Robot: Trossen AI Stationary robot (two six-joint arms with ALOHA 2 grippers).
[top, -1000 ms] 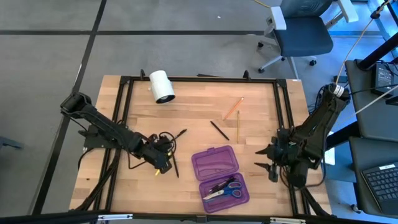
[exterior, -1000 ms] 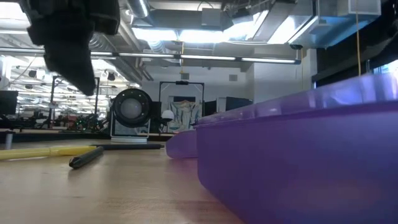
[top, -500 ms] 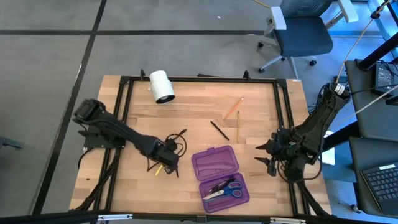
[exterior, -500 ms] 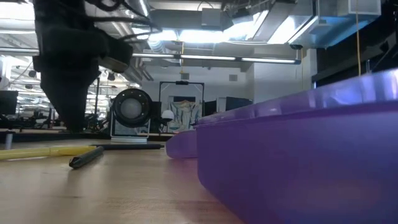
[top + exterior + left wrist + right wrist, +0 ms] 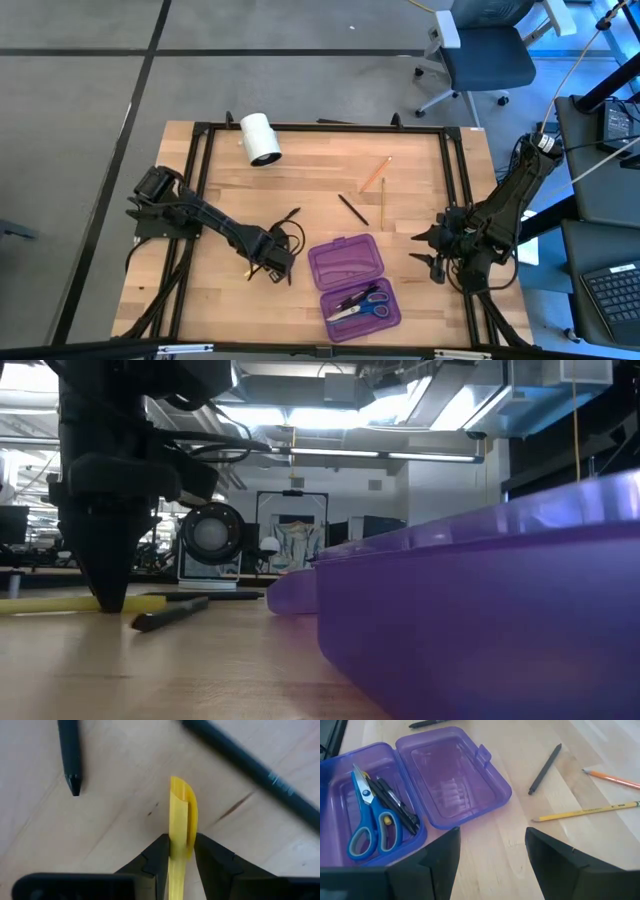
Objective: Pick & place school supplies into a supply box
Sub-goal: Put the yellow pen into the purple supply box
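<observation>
A yellow pen (image 5: 182,815) lies flat on the wood table; its end also shows in the high view as the yellow pen (image 5: 251,272). My left gripper (image 5: 272,262) (image 5: 182,857) is down on the table and shut on that pen. The purple supply box (image 5: 353,283) lies open beside it, with blue-handled scissors (image 5: 367,815) and black pens in its near half. My right gripper (image 5: 432,250) (image 5: 492,870) waits open above the table's right side, touching nothing. My left gripper pinches the yellow pen's barrel (image 5: 181,842) between its two fingers (image 5: 159,856), a little back from the pen's clipped end (image 5: 182,790). The fingers come from above, pointing down, and stand across the pen. The pen lies flat on the table.
Two black pens (image 5: 70,755) (image 5: 250,765) lie close to the left gripper. Farther off lie a black pen (image 5: 351,208), a yellow pencil (image 5: 381,200) and an orange pencil (image 5: 376,172). A white roll (image 5: 260,138) sits by the far edge.
My left gripper has come down until its fingertips stand on the table at the yellow pen. In the low view the black pen beside it has slid a little. The right arm has barely moved.
</observation>
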